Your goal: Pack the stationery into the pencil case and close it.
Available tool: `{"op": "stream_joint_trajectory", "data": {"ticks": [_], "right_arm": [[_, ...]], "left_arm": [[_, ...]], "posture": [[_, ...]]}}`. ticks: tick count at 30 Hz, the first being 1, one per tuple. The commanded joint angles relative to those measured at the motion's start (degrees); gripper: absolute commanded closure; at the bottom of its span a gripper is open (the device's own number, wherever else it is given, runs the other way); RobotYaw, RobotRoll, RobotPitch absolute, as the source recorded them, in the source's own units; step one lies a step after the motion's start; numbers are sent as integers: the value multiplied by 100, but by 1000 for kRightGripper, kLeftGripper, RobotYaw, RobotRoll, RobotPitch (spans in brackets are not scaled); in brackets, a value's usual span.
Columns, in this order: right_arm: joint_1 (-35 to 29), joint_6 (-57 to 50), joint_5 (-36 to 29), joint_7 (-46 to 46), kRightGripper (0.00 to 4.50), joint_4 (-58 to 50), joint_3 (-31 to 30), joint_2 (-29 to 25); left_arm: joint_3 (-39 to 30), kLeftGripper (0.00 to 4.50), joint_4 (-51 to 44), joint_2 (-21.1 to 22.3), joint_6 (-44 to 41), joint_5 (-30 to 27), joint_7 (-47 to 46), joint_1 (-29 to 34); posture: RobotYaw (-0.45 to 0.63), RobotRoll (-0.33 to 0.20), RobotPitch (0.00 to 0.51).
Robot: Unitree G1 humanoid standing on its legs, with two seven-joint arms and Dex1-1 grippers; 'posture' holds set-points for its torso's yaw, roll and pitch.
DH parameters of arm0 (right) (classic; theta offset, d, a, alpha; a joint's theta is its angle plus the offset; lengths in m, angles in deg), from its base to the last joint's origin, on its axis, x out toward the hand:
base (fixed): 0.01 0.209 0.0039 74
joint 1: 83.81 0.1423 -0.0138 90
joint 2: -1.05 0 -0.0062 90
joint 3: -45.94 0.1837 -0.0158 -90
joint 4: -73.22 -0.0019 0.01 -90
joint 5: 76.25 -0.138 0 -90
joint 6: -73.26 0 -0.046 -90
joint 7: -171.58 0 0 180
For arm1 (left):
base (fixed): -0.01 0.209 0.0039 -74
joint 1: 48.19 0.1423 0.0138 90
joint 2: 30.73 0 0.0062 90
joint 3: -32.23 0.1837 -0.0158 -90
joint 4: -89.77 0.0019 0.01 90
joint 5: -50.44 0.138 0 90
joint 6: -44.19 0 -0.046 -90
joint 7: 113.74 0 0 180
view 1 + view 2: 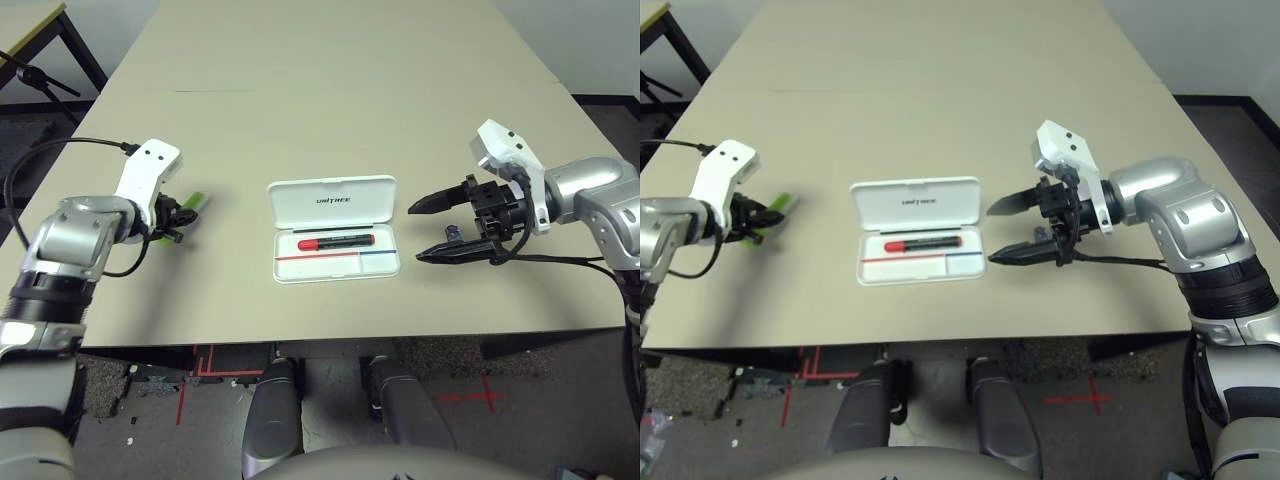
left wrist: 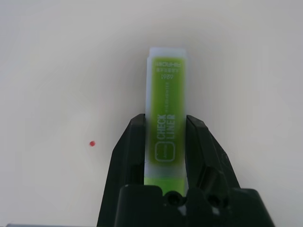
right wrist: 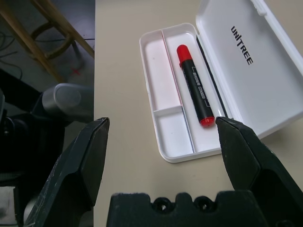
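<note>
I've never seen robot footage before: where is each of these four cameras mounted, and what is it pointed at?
Left eye: on the head, looking down at the table over both silver forearms.
Right eye: beside it, same scene.
Left wrist: on the left arm, looking along the left gripper, shut on the green highlighter.
Right wrist: on the right arm, looking past the open right gripper at the pencil case and marker, as both eyes do.

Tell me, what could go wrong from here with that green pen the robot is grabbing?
The left pincer grips the highlighter around its middle, but it might still tilt or slip when lifted. The marker already fills the pencil case's long compartment, leaving little room. The open right pincer hangs close to the case and could nudge it.
</note>
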Motion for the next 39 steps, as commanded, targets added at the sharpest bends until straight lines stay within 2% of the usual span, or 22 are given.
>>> {"op": "stream_joint_trajectory", "data": {"ticks": [1,4,6,12,19,23,30,39], "right_arm": [[-4,97,37,-9,0,89,-50,1],[28,141,57,-12,0,147,-74,24],[47,180,79,-15,0,191,-93,38],[64,237,129,-24,0,260,-102,54],[50,282,202,-27,0,306,-109,48],[53,314,244,-42,0,346,-119,48],[65,366,313,-56,0,408,-139,41],[-2,392,365,-40,0,388,-113,1]], "left_arm": [[-91,3427,-216,313,1101,36,742,408],[-186,3427,-431,663,2041,-35,1493,924],[-272,3427,-624,854,2188,-173,1880,1224],[-508,3427,-963,782,2064,-393,2061,1226],[-401,3427,-1813,614,1516,-586,2055,831],[-46,3427,-2281,365,1021,-505,1953,398],[766,3427,-2729,-327,-194,-373,1591,-534],[1567,3427,-2864,-1084,-815,-172,1277,-927]], "posture": [[0,0,165],[5,0,164],[6,0,163],[8,0,162],[5,0,163],[8,0,163],[1,0,162],[-12,0,161]]}}
